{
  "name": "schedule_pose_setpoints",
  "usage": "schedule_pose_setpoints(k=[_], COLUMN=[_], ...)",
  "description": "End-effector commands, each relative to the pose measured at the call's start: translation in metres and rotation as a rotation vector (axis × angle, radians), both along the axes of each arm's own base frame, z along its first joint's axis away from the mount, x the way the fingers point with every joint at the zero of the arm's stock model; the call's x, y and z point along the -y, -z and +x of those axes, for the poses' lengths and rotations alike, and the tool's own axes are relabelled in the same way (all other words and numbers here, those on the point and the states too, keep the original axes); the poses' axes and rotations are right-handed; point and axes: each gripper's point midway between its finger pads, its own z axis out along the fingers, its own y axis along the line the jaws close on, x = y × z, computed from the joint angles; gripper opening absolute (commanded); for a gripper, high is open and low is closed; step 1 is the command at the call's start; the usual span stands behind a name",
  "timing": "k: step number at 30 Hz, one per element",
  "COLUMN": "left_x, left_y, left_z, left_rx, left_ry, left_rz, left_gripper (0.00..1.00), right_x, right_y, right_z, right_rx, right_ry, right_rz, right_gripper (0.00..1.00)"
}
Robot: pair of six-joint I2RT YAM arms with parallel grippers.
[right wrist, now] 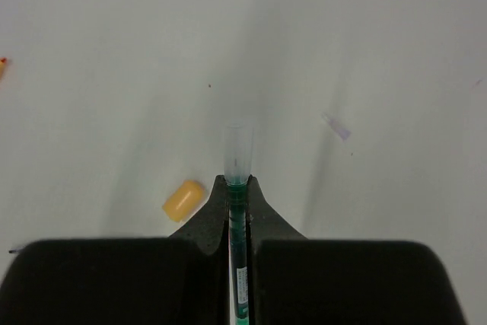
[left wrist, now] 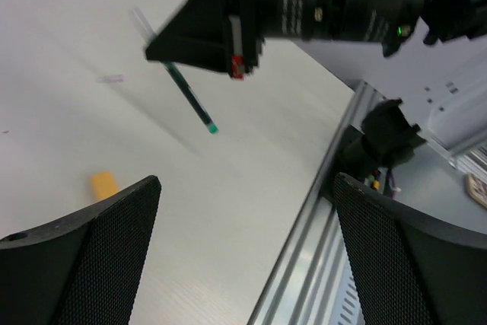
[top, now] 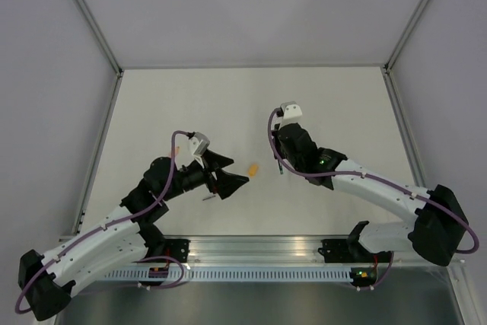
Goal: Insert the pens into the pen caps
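The right jaws clamp a thin dark-green pen [right wrist: 237, 264], a clear cap [right wrist: 237, 150] over its tip. A stubby orange cap [right wrist: 183, 199] lies at the tip's 8 o'clock. The left jaws gape wide, empty.

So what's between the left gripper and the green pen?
The orange cap sits between left gripper and green pen, seen from the top view.

Plain off-white desk [top: 228, 104]. Dark green pen [right wrist: 239, 264] with teal end; tip cap [right wrist: 238, 150] clear, frosted. Near-left loose cap [right wrist: 183, 200] yellow-orange. Far-right loose cap [right wrist: 335, 126] pale, almost transparent. Black left end effector [left wrist: 245, 184], pads [left wrist: 114, 256] with fine mesh pattern. Black right end effector [right wrist: 238, 185]. Purple cables [top: 174, 146].
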Motion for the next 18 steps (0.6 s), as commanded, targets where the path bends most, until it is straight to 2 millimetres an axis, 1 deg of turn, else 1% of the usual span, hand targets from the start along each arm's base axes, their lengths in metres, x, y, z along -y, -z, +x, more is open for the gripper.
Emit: schedule_pose_setpoints(k=[1, 2, 3, 4, 6, 7, 9, 12, 13, 16, 17, 18], left_x=[-0.024, -0.03, -0.034, -0.042, -0.05, -0.055, -0.058, -0.057, -0.058, -0.06, -0.062, -0.063], left_y=[-0.007, -0.008, -0.005, -0.005, -0.005, -0.003, -0.003, -0.002, -0.001, 0.001, 0.007, 0.007], left_z=[0.033, 0.036, 0.039, 0.045, 0.049, 0.052, 0.053, 0.054, 0.054, 0.059, 0.059, 0.06], left_rx=[0.032, 0.036, 0.034, 0.034, 0.03, 0.022, 0.024, 0.02, 0.015, 0.006, -0.012, -0.012], left_ry=[-0.234, -0.27, -0.296, -0.349, -0.399, -0.434, -0.449, -0.449, -0.452, -0.482, -0.494, -0.5], left_rz=[0.031, 0.031, 0.041, 0.045, 0.043, 0.056, 0.06, 0.062, 0.066, 0.077, 0.102, 0.106], left_gripper=[1.0, 1.0, 1.0, 1.0, 1.0, 1.0, 1.0, 1.0, 1.0, 1.0, 1.0, 1.0], right_x=[0.005, 0.004, 0.005, 0.005, 0.006, 0.008, 0.011, 0.013, 0.013, 0.011, 0.011, 0.011], right_y=[0.062, 0.071, 0.087, 0.094, 0.106, 0.115, 0.129, 0.136, 0.14, 0.14, 0.139, 0.138], right_z=[-0.015, -0.018, -0.021, -0.023, -0.024, -0.025, -0.026, -0.024, -0.023, -0.02, -0.019, -0.018], right_rx=[-0.182, -0.212, -0.24, -0.257, -0.283, -0.301, -0.327, -0.333, -0.337, -0.342, -0.34, -0.339], right_ry=[0.06, 0.075, 0.086, 0.093, 0.122, 0.136, 0.169, 0.207, 0.212, 0.232, 0.236, 0.239], right_rz=[0.004, 0.026, 0.019, 0.019, 0.022, 0.004, -0.004, -0.001, -0.004, 0.004, 0.006, 0.001], right_gripper=[0.0, 0.0, 0.0, 0.0, 0.0, 0.0, 0.0, 0.02, 0.08, 0.3, 0.32, 0.33])
